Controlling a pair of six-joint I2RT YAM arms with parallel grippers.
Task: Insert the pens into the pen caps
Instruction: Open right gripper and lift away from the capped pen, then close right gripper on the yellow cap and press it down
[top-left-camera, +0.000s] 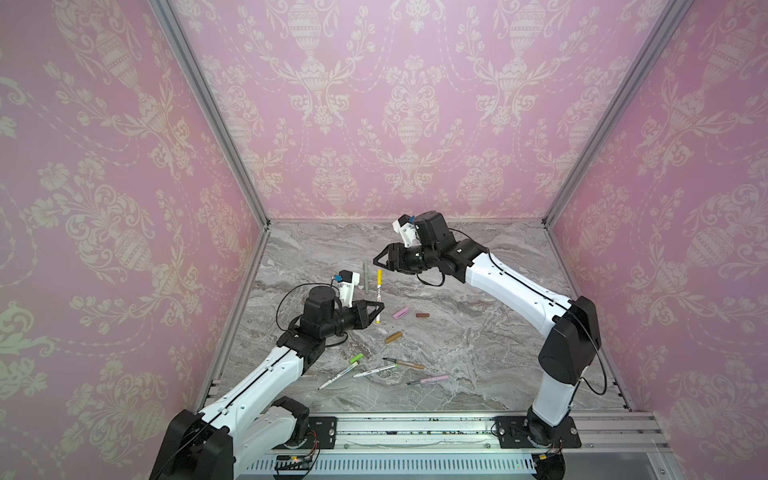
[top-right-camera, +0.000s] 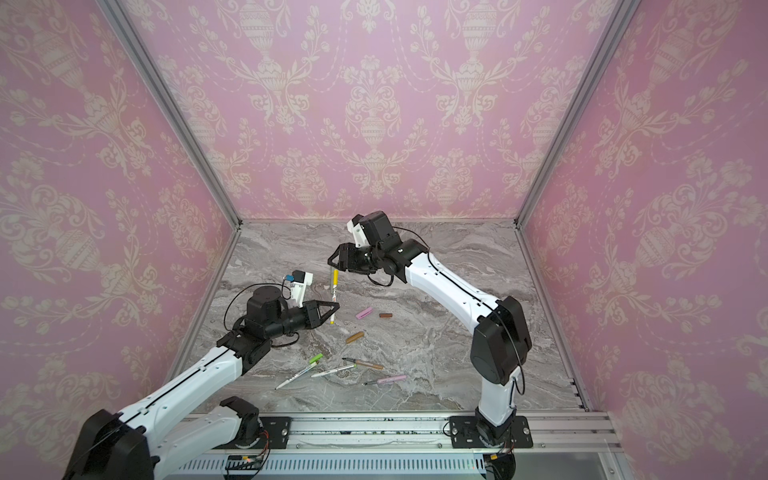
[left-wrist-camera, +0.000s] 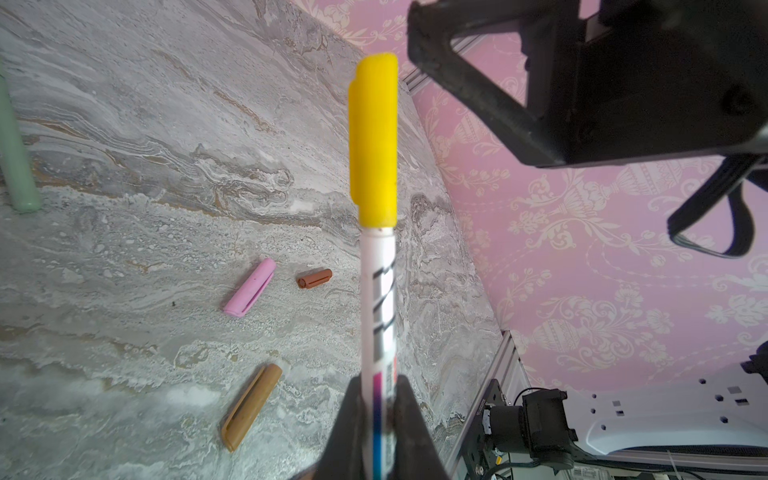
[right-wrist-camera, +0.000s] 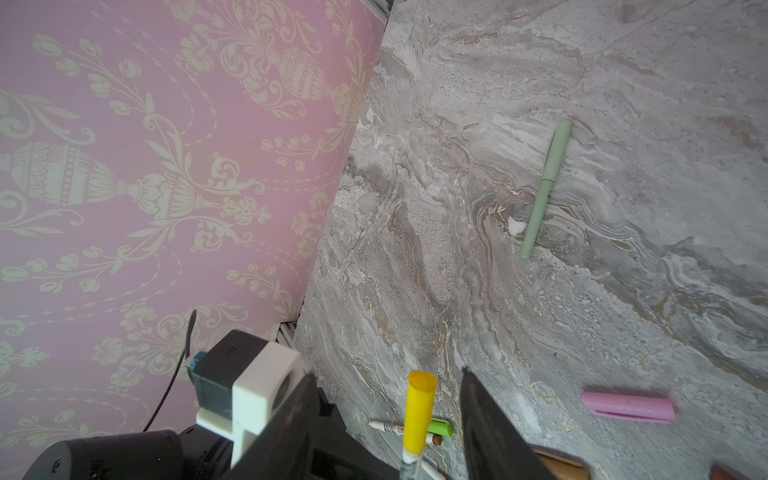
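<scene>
Clamped between the jaws of the left gripper is a white pen, left of centre in both top views, with the yellow cap seated on its end toward the frame's top. Just above that cap the right gripper is seen with jaws apart. On the worktop, a pink cap, brown cap and tan cap are laid loose near the centre.
</scene>
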